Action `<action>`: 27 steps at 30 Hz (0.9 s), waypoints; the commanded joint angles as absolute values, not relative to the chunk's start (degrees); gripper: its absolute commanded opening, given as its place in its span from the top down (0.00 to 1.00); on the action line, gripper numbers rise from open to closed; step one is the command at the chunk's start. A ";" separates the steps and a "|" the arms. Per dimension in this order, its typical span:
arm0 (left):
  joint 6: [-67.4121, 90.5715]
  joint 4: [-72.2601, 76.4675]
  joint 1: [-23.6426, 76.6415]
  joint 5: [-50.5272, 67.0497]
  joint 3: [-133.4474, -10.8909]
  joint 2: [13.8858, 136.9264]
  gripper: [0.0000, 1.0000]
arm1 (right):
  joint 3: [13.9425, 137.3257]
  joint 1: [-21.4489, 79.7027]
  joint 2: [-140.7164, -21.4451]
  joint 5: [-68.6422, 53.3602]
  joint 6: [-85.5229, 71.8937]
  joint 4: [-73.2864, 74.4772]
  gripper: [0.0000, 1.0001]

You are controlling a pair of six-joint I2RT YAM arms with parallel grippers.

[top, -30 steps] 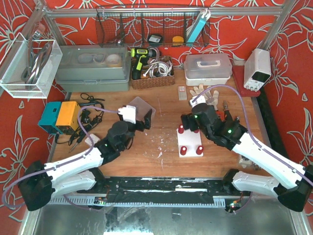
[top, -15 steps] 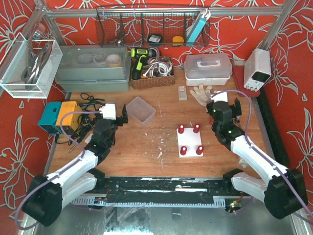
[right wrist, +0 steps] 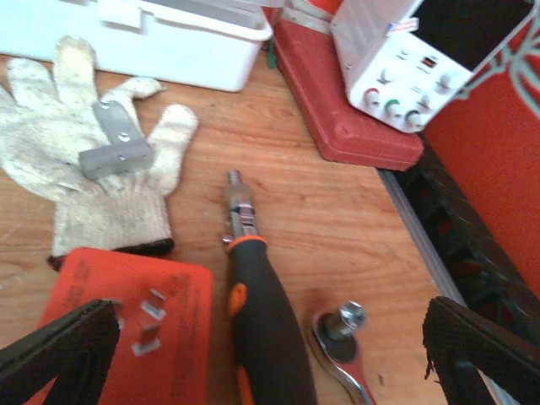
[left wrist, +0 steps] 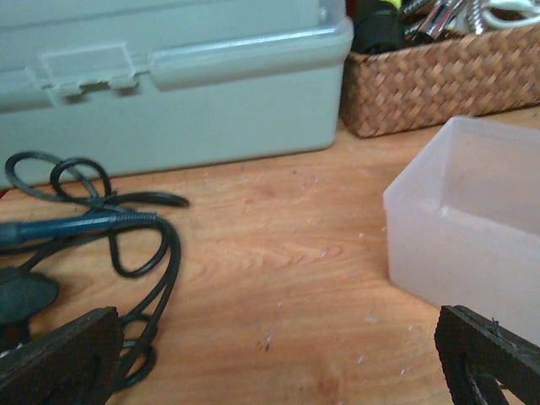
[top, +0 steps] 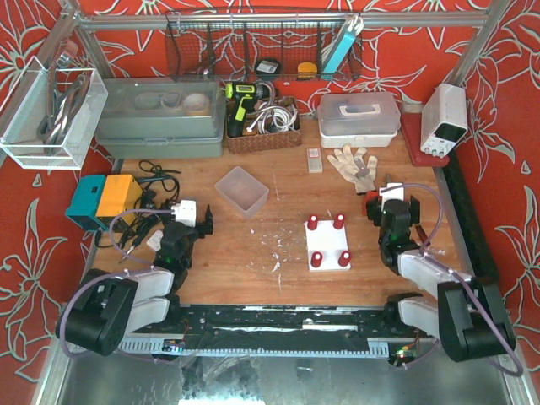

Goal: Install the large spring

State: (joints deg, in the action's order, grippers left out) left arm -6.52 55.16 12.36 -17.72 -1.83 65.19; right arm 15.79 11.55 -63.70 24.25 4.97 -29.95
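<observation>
No large spring shows in any view. A white plate (top: 327,246) with red posts at its corners lies on the wooden table right of centre. My left gripper (top: 187,216) is folded back at the left, far from the plate. It is open and empty in the left wrist view (left wrist: 270,371), low over bare wood, with its fingertips (left wrist: 59,359) at the frame's bottom corners. My right gripper (top: 393,206) is folded back right of the plate. It is open and empty (right wrist: 270,363) above a screwdriver (right wrist: 266,321).
A clear plastic bin (top: 242,191) (left wrist: 472,228) sits right of the left gripper, black cables (left wrist: 126,245) to its left. A grey toolbox (left wrist: 169,93) and wicker basket (left wrist: 439,84) stand behind. A glove (right wrist: 76,169), orange case (right wrist: 126,329), ratchet (right wrist: 342,333) and power supply (right wrist: 422,59) lie near the right gripper.
Both arms have pulled back toward their bases. The left gripper moved from beside the bin to the left. The right gripper moved from over the plate to the right.
</observation>
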 commanded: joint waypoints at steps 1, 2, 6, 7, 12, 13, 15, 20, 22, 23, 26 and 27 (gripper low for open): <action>-8.76 61.90 11.46 -13.67 -4.40 67.35 0.00 | 14.66 10.75 -69.71 17.48 3.57 -44.02 0.01; -8.46 61.20 11.22 -13.31 -5.13 68.05 0.00 | 13.88 10.80 -71.79 16.40 3.59 -46.49 0.01; -5.71 62.17 9.61 -9.47 -6.03 70.21 0.00 | 12.18 10.79 -76.17 16.07 4.08 -53.93 0.01; -5.26 68.74 8.97 -7.24 -3.82 71.75 0.00 | 11.95 10.73 -76.92 15.90 4.05 -55.03 0.01; -3.93 80.84 8.25 -9.27 -1.49 80.73 0.00 | 11.43 10.63 -80.66 15.21 4.57 -59.50 0.01; -4.29 78.30 8.25 -8.45 -2.71 80.71 0.00 | 11.94 10.63 -80.63 15.44 4.37 -58.46 0.01; -4.61 74.67 8.11 -6.55 -4.35 80.48 0.00 | 12.86 10.57 -80.74 16.63 3.70 -56.74 0.01; -2.15 72.24 6.06 -7.12 -6.03 80.95 0.00 | 15.68 10.29 -81.26 21.86 0.94 -51.78 0.01; -1.85 71.97 5.67 -6.78 -6.15 80.96 0.00 | 15.66 10.20 -81.35 21.88 0.95 -51.97 0.01; -1.85 71.98 5.71 -6.77 -6.15 80.95 0.00 | 15.65 10.20 -81.27 21.85 0.94 -51.85 0.01; -1.85 71.98 5.71 -6.75 -6.15 81.00 0.00 | 15.65 10.15 -81.24 21.82 0.95 -51.83 0.01; -1.85 72.02 5.71 -6.77 -6.08 80.89 0.00 | 15.64 10.19 -81.15 21.88 0.91 -51.62 0.01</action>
State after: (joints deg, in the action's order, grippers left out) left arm -2.50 71.72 5.98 -7.27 -5.63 80.77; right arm 14.61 10.50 -81.03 19.97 2.11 -52.36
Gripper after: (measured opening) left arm 0.999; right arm 0.989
